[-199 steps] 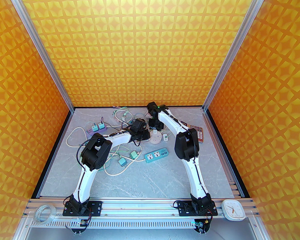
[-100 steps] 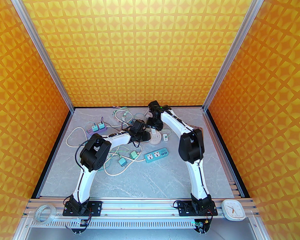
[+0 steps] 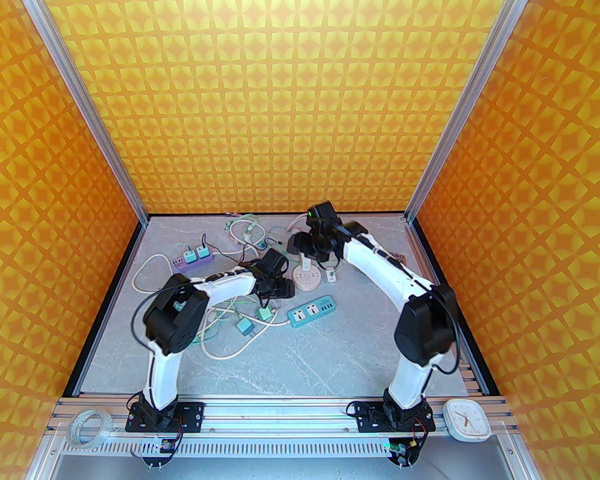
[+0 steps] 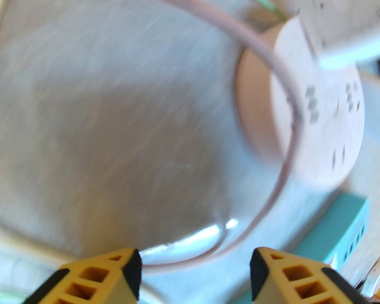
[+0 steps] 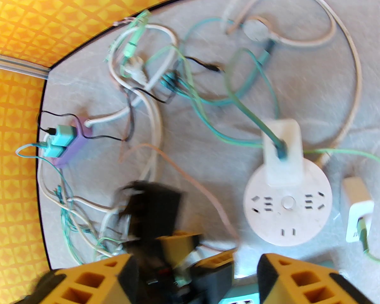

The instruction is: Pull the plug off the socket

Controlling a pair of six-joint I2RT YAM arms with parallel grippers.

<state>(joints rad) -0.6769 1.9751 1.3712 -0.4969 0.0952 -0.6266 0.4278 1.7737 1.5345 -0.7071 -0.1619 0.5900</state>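
A purple power strip (image 5: 72, 144) carrying two teal chargers sits at the left of the grey marbled tabletop (image 3: 330, 358), well apart from the job. The left hand (image 4: 194, 264) hangs low just left of the round white plastic socket (image 5: 288, 204). Its yellow fingers are spread wide with nothing between them. A thin pink cable (image 4: 272, 59) loops in front of it and passes left of the socket.

The white rectangular plug (image 5: 281, 150) looks seated at the socket's far edge, and a teal cable (image 5: 253, 119) runs out of its top. The right hand (image 5: 196, 274) hovers above the socket, wide and empty too. A small white charger (image 5: 357, 211) lies loose just right of the socket.

Nothing pins the socket down, so a pull on the plug would likely lift the whole disc with it. One hand probably has to press the socket flat. The pink loop could catch a finger and drag the socket sideways. The two hands are near each other and could collide if both close in together. Gripping the teal cable instead of the plug body would strain the cable and might leave the plug in place.
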